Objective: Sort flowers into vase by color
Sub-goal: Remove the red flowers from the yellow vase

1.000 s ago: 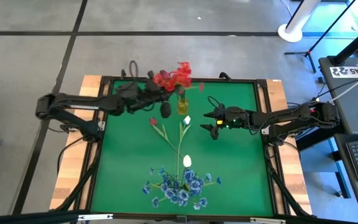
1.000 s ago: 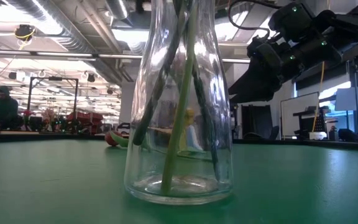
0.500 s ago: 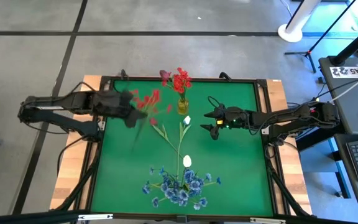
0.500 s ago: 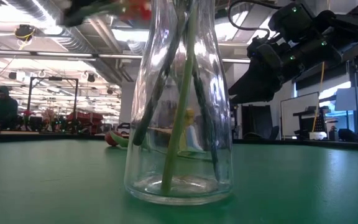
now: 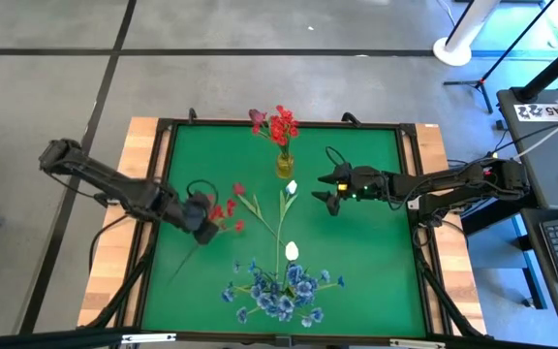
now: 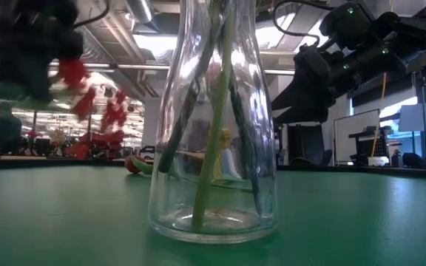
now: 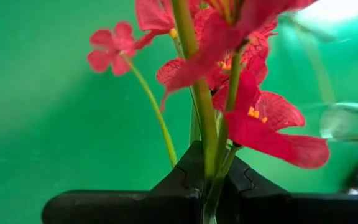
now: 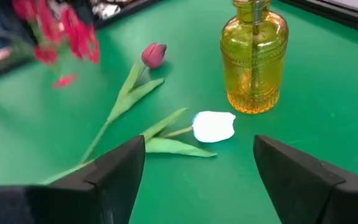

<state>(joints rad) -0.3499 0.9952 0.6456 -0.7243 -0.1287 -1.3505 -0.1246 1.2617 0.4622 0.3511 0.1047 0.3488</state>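
My left gripper [image 5: 201, 215] is stretched toward nine o'clock on the mat [image 5: 376, 262], clamped around a red flower stem [image 7: 207, 134]. My right gripper [image 5: 329, 189] hovers near three o'clock, fingers spread wide, empty, beside the yellow vase [image 5: 284, 163]

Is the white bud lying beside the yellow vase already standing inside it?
No, in the right wrist view the white bud lies flat on the green mat, apart from the yellow vase.
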